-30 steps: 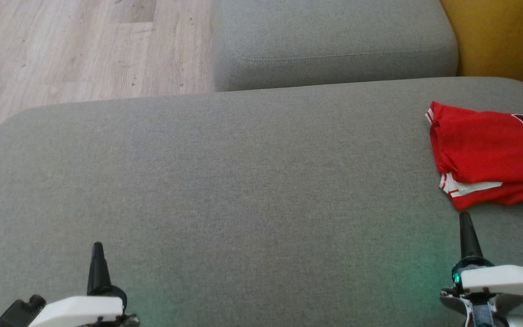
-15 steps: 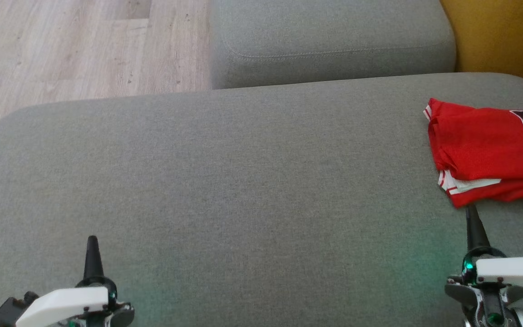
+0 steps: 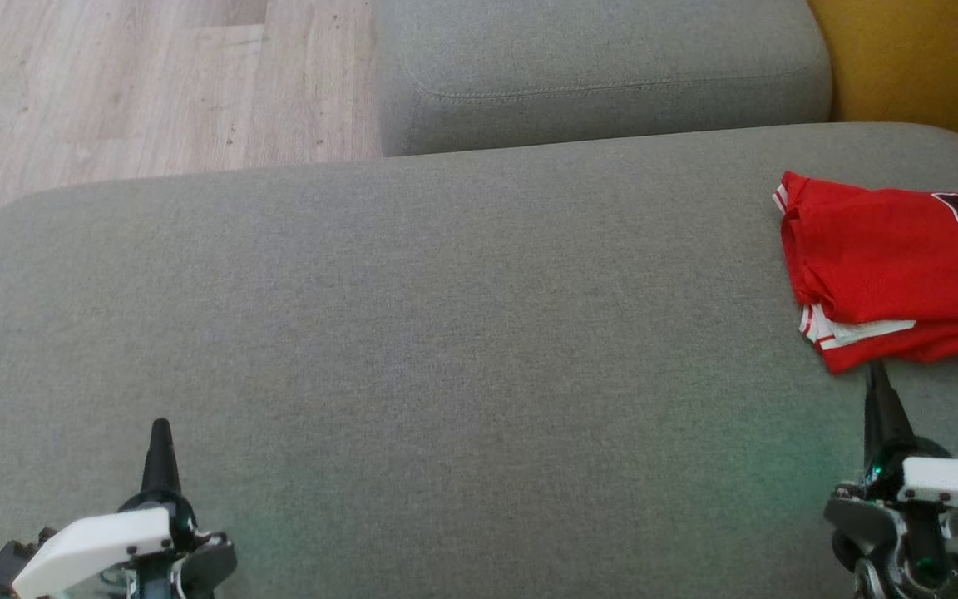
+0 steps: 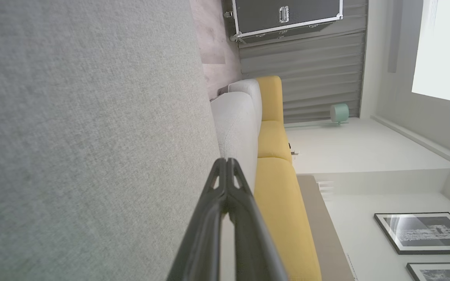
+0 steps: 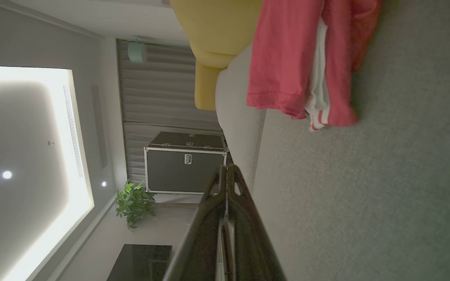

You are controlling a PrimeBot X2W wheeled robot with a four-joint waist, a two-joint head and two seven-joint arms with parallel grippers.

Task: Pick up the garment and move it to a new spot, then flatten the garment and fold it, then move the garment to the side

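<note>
The garment (image 3: 886, 266), a red jersey with white trim and dark lettering, lies folded at the right end of the grey sofa seat (image 3: 446, 333); the picture's right edge cuts it off. The right wrist view shows the garment (image 5: 291, 58) at the top, ahead of the fingers. My right gripper (image 3: 876, 374) is shut and empty, its tip just short of the jersey's near edge. At the lower left my left gripper (image 3: 160, 428) is shut and holds nothing, far from the jersey. Both wrist views show the fingers pressed together: left gripper (image 4: 226, 162), right gripper (image 5: 227, 168).
A second grey cushion (image 3: 604, 75) sits beyond the seat. Yellow upholstery (image 3: 911, 66) rises at the back right. Wooden floor (image 3: 130, 83) lies at the upper left. A black flight case (image 5: 186, 168) and a potted plant (image 5: 135, 203) stand across the room.
The camera has shifted a little. Both grippers have slid slightly up the picture; the right tip is now closer to the jersey's near edge. The jersey lies as before.
</note>
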